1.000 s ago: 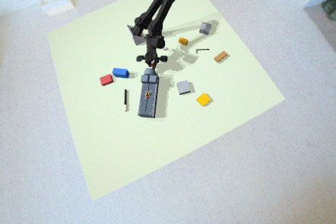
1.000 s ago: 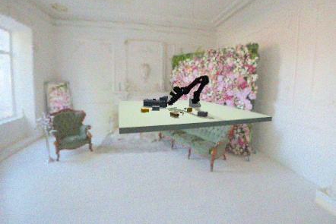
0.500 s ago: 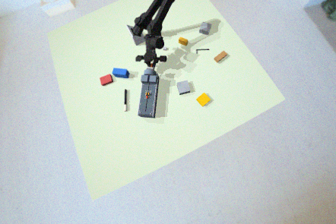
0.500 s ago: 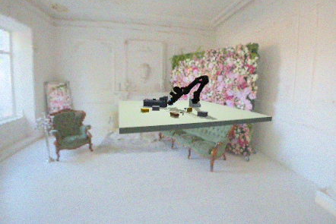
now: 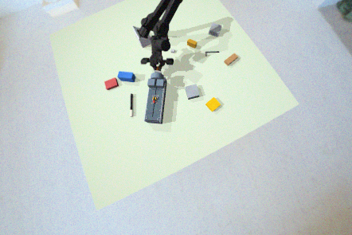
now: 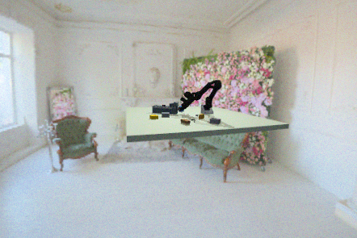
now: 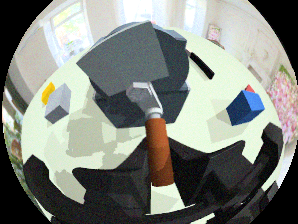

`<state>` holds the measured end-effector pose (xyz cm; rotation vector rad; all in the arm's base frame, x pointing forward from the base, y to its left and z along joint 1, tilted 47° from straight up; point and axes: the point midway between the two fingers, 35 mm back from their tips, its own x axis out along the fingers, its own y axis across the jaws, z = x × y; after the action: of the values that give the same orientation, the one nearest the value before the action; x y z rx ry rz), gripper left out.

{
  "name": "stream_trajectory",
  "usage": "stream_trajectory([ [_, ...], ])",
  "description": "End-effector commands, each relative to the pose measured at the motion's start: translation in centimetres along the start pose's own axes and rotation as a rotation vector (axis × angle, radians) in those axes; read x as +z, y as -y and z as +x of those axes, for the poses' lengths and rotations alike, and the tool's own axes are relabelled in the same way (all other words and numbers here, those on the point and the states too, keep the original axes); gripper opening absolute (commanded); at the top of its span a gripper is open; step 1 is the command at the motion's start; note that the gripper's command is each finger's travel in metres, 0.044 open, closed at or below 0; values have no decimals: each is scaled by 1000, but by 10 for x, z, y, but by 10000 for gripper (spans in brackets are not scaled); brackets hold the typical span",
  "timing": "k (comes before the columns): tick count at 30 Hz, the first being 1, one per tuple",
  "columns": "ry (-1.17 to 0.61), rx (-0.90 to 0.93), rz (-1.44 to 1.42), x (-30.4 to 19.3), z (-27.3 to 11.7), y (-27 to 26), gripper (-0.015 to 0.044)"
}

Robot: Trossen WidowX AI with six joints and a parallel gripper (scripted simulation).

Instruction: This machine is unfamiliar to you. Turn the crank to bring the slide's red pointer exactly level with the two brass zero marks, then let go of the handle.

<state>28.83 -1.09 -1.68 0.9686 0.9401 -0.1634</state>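
Observation:
The dark grey machine (image 5: 150, 111) (image 6: 162, 109) (image 7: 172, 106) lies on the table, its slotted top showing in the top view. The slide's red pointer (image 5: 154, 101) shows near mid-slot, close beside small brass-yellow detail; whether it is exactly level with the zero marks is too small to tell. At the machine's arm-side end, the light grey crank arm (image 7: 145, 98) carries an orange-brown handle (image 7: 160, 162). My gripper (image 5: 158, 67) (image 7: 160, 150) is shut on the handle, one black finger on each side. In the exterior view the gripper is small beside the machine's end.
A blue block (image 5: 127, 76) (image 7: 245, 107), red block (image 5: 111, 84) and black-and-white pen (image 5: 131, 105) lie on one side of the machine. A grey block (image 5: 193, 91) (image 7: 58, 103) and yellow block (image 5: 213, 104) lie on the other. Orange blocks, a grey block and a hex key (image 5: 212, 52) lie farther off.

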Motion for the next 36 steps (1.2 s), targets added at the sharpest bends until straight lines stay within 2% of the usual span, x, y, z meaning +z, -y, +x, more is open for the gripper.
stream_trajectory([
  [1, 6, -20, 13, 2, -2, 9, 0],
  [36, 7, -22, 12, 27, -28, 20, 0],
])
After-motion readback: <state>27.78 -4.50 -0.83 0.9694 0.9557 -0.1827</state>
